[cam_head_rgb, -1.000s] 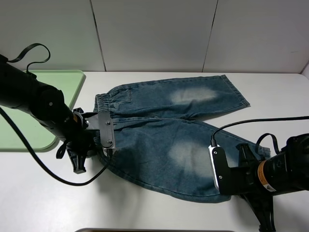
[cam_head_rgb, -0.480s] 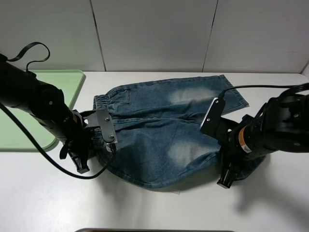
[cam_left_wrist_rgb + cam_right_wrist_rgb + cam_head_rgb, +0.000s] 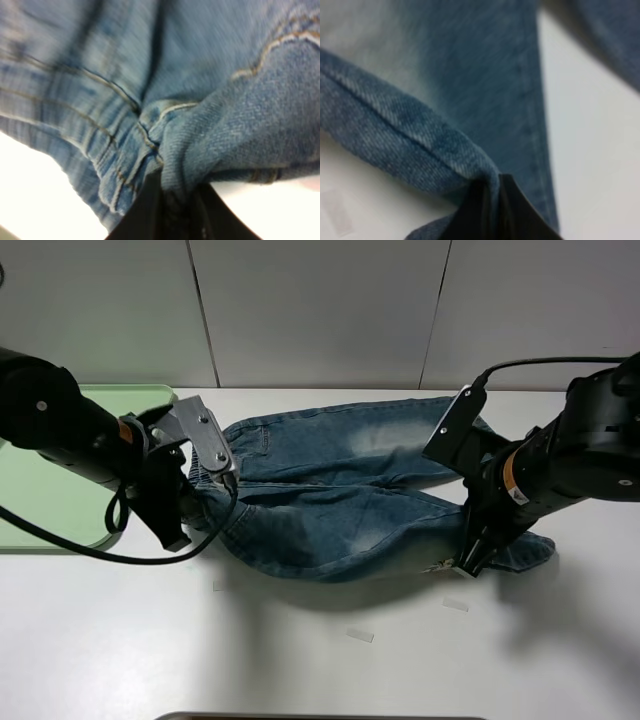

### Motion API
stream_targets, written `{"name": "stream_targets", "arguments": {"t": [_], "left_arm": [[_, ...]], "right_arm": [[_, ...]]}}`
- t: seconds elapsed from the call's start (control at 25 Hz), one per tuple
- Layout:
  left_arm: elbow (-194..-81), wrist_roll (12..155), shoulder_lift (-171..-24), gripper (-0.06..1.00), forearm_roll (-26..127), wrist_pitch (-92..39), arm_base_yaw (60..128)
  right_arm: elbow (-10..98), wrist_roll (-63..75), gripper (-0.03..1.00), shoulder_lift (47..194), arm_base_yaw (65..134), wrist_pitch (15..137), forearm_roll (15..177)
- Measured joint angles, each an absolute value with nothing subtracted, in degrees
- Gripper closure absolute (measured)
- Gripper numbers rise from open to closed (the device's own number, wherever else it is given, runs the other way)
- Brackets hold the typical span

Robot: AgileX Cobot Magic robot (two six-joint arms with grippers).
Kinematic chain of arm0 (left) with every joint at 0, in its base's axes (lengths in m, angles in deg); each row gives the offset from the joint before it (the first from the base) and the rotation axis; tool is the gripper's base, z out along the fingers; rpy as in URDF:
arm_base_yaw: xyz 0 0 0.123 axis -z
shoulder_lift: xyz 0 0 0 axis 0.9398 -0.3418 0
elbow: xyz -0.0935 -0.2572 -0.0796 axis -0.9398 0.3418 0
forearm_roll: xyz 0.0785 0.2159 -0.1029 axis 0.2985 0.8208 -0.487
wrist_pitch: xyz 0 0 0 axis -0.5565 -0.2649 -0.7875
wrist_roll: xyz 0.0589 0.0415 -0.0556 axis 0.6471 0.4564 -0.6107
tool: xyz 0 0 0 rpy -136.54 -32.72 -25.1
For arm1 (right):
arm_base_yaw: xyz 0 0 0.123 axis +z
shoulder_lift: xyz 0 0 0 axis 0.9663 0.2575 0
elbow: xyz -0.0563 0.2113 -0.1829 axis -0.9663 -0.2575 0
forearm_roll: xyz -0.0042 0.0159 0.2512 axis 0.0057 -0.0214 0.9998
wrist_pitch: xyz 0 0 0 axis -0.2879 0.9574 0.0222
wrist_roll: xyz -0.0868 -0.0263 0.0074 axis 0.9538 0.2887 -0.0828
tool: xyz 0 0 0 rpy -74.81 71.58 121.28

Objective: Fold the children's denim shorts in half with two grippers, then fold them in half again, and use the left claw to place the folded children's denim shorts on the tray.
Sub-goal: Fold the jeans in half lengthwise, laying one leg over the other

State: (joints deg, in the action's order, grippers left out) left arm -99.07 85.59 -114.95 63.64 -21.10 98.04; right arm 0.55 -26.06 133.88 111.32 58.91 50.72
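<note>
The children's denim shorts (image 3: pixel 330 510) lie across the middle of the white table, with the near half raised and drawn toward the far half. My left gripper (image 3: pixel 185 530) is shut on the gathered waistband at the shorts' left end. The left wrist view shows bunched denim (image 3: pixel 200 125) pinched between the black fingertips (image 3: pixel 145 215). My right gripper (image 3: pixel 468 562) is shut on the near leg's outer side edge, near the hem at the right. The right wrist view shows a fold of the side edge (image 3: pixel 420 135) clamped in the fingertips (image 3: pixel 515 210). The pale green tray (image 3: pixel 40 515) sits at the far left, partly hidden by the left arm.
Small pale scraps lie on the table in front of the shorts (image 3: pixel 360 635), (image 3: pixel 455 604). A grey panelled wall (image 3: pixel 320 310) rises behind the table. A dark edge (image 3: pixel 320 716) shows at the table's front.
Both grippers have lifted the near edge of the shorts and carried it toward the back. The near leg has drawn in toward the far leg, baring the table in front.
</note>
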Motion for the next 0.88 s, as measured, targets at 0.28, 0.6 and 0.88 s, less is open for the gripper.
{"name": "stream_targets", "arguments": {"t": [0.28,0.6,0.88], "left_arm": [[-99.07,83.02,-112.37,0.85,63.64,-27.66,98.04],[-99.07,80.67,-112.42,0.85,63.58,-40.06,97.93],[-99.07,80.48,-112.42,0.85,63.58,-45.21,93.54]], "right_arm": [[3.74,-32.34,0.99,131.1,110.81,58.96,42.53],[7.23,-37.35,0.99,131.1,103.4,60.34,38.2],[8.89,-37.5,0.99,131.1,97.67,67.86,37.79]]}}
